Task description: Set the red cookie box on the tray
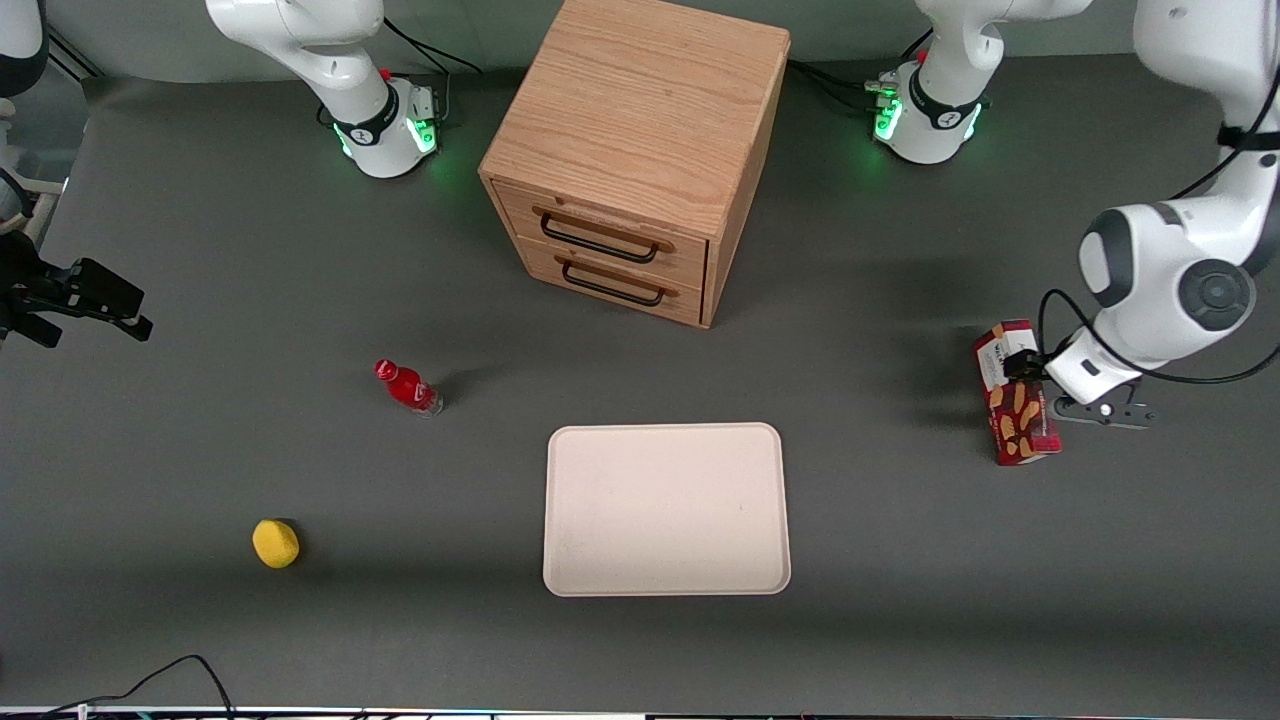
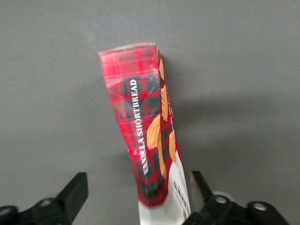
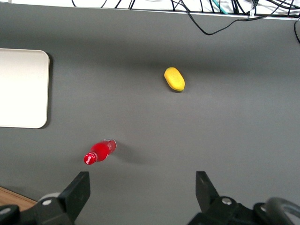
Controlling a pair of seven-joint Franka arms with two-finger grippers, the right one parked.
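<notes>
The red cookie box [image 1: 1018, 412] is at the working arm's end of the table, a long dark-red tartan carton with cookie pictures and a white label end. In the left wrist view the red cookie box [image 2: 143, 136] runs away from the camera, its white end between the fingers. My left gripper [image 1: 1012, 368] is at that label end. The gripper [image 2: 138, 190] is open: one finger [image 2: 75, 193] stands well off the box, the other is close beside the label. The cream tray [image 1: 666, 510] lies flat mid-table, toward the parked arm from the box, with nothing on it; its corner is the tray [image 3: 23, 89] in the right wrist view.
A wooden two-drawer cabinet [image 1: 640, 150] stands farther from the front camera than the tray. A small red bottle [image 1: 408, 387] lies toward the parked arm's end, and a yellow lemon-like object [image 1: 275, 543] is nearer the camera than it. A black cable [image 1: 160, 675] curls at the front edge.
</notes>
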